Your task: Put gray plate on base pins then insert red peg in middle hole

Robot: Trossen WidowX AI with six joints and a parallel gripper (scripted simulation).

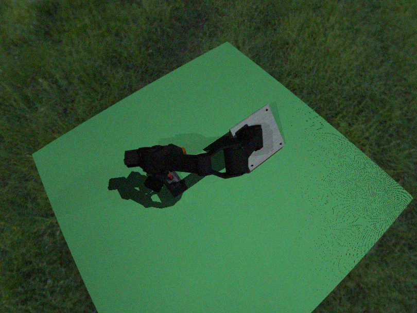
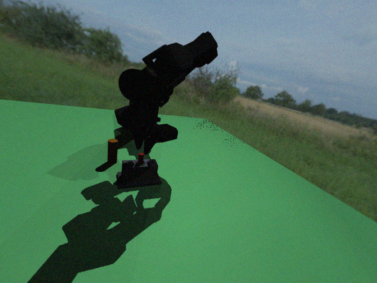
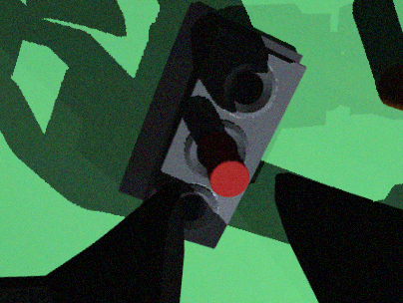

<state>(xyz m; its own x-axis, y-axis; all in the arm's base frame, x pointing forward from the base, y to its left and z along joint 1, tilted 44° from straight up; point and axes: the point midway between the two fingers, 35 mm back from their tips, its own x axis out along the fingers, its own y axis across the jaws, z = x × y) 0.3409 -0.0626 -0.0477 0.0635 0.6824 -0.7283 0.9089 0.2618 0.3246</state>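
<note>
The gray plate point(image 1: 174, 175) point(image 2: 145, 165) point(image 3: 279, 100) lies flat on the dark base point(image 2: 138, 185). Its two outer holes surround the dark pins in the wrist view. The red peg point(image 1: 170, 176) point(image 2: 140, 158) point(image 3: 229, 178) stands upright in the middle hole with its top part above the plate; its lower end is hidden. My gripper point(image 2: 143, 150) point(image 3: 227, 191) is partly open and empty. Its fingertips are apart, just above the peg's top in the exterior view, with clear gaps to either side of the peg in the wrist view.
An orange-topped cylinder point(image 1: 183, 150) point(image 2: 112, 152) point(image 3: 394, 95) stands near the base, left of it in the exterior view. The arm's metal mounting plate point(image 1: 273, 134) is to the right in the top view. The arm's dark shadow falls across the base and the green table point(image 1: 235, 242) point(image 2: 228, 213).
</note>
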